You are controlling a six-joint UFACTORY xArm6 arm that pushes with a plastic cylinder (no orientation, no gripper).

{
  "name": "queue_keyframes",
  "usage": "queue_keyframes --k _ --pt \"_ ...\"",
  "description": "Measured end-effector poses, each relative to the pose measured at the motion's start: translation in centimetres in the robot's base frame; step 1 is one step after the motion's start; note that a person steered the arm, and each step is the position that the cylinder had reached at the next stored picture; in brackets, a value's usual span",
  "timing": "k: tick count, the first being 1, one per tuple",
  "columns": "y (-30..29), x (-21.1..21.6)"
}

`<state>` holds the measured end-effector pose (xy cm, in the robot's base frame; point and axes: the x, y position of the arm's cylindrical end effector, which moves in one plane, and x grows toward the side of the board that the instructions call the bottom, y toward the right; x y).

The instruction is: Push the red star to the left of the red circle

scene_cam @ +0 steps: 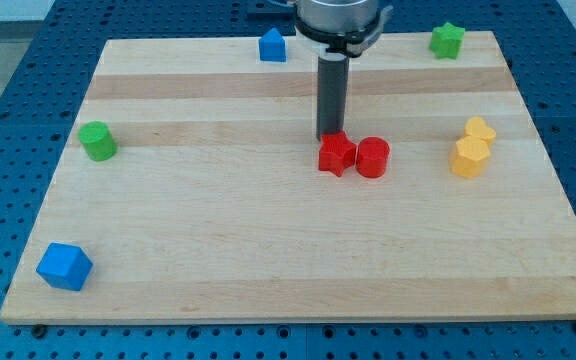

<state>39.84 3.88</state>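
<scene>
Tip (pixel 329 136) was seen touching the top edge of the red star (pixel 336 154). No pincer was fitted, so no spread could be told. Star lay against the red circle (pixel 372 158), on its left, mid-surface (pixel 268 260).

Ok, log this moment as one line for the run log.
tip: at top edge of red star | red star: touching left side of red circle | goal: looks met | other blocks: apart

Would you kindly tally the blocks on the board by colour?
Red: 2, red star, red circle
Blue: 2
Green: 2
Yellow: 2
Total: 8
</scene>
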Motion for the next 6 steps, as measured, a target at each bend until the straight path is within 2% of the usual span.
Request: queue_keyframes --k 3,6 --pt "3.4 0.1" --pt "3.4 -10.2"
